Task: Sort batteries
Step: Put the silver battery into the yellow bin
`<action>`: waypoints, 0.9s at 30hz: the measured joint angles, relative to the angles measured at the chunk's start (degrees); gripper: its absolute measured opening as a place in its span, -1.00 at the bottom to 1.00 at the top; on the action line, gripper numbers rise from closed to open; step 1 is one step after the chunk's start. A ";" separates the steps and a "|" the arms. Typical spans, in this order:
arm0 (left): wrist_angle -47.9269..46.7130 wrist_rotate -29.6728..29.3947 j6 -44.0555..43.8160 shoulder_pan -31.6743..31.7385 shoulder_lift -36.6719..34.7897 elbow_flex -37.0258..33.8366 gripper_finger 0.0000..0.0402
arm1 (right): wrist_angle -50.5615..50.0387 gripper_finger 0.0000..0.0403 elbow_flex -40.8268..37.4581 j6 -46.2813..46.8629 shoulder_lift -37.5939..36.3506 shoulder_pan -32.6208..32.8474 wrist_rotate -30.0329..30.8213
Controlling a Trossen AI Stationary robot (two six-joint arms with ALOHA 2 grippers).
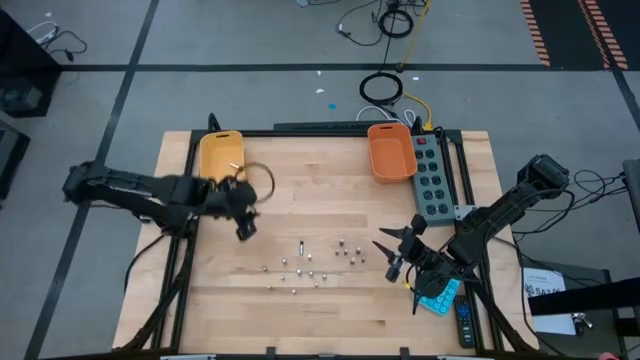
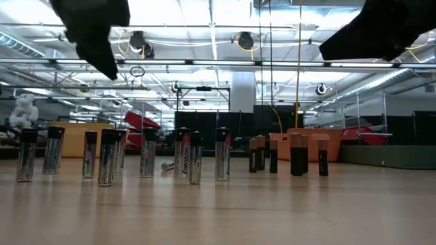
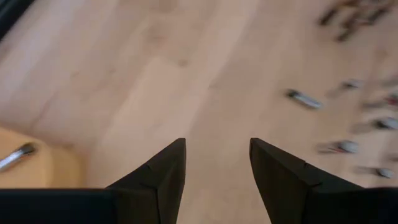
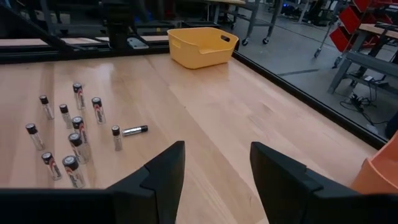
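Note:
Several small batteries (image 1: 303,264) stand upright on the wooden table's middle; in the low view they form a row (image 2: 109,155), and one lies on its side (image 4: 134,130). One battery (image 3: 16,155) lies inside the yellow bin (image 1: 220,156). My left gripper (image 3: 217,146) is open and empty, raised above the table between the yellow bin and the batteries (image 1: 245,226). My right gripper (image 4: 217,149) is open and empty too, hovering just right of the batteries (image 1: 389,257) and pointing toward them.
An orange bin (image 1: 390,151) sits at the far edge, with a grey-green power strip (image 1: 434,180) to its right. A blue calculator (image 1: 441,295) and a dark remote (image 1: 465,322) lie under the right arm. Bare wood stretches along the near edge (image 1: 300,320).

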 joint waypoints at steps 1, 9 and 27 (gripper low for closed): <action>0.73 -1.34 -1.06 -3.03 0.49 0.00 -0.07 | 0.03 -0.14 0.00 0.29 0.01 0.23 -0.02; 4.55 -7.45 -7.54 -20.08 9.37 0.00 -0.07 | 4.60 -0.14 0.00 2.72 5.05 2.29 0.35; 11.19 -5.68 -9.45 -29.07 23.90 -0.02 0.04 | 10.11 -0.14 0.00 2.77 8.90 2.65 -0.26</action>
